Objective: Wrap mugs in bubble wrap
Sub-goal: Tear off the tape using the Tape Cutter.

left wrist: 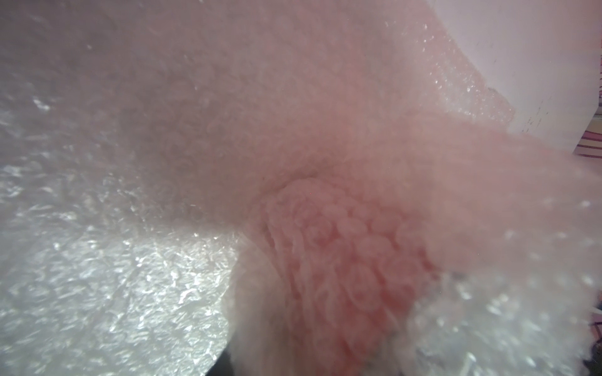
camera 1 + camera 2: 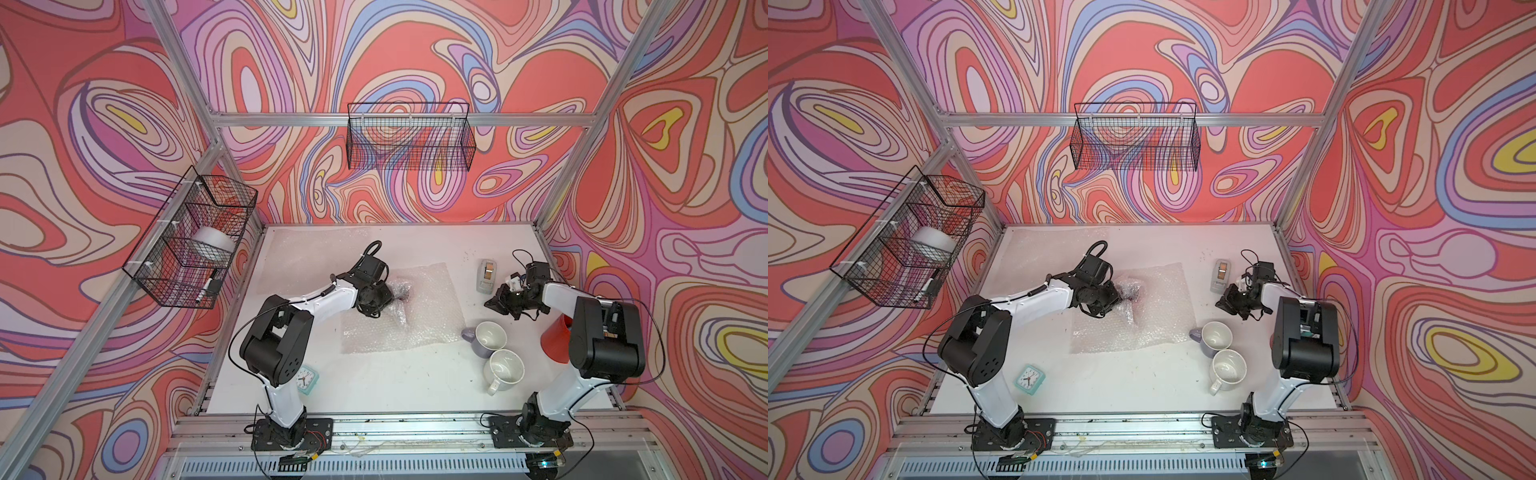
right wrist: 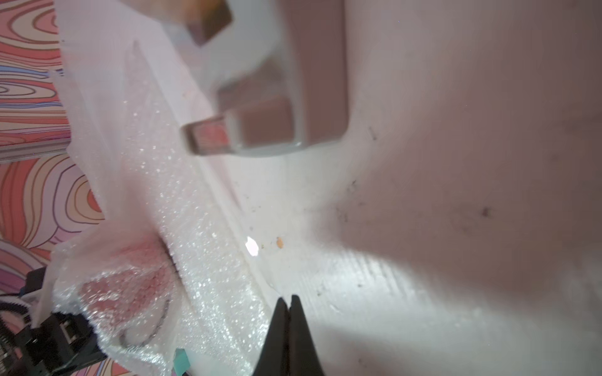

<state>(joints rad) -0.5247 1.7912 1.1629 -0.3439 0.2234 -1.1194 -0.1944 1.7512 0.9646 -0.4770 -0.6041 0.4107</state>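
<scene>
Wrap soft, light, slippery: you pinch loose edge. Red mug inside hard, breakable: steady it through wrap.
Top views: bundle mid-table, left gripper buried in it, jaws hidden, cannot tell spread. Lavender mug and white mug bare by right arm.
Left wrist: red shows through wrap pressed close to lens.
Right wrist: right gripper pinched together, empty, near wrap edge.
</scene>
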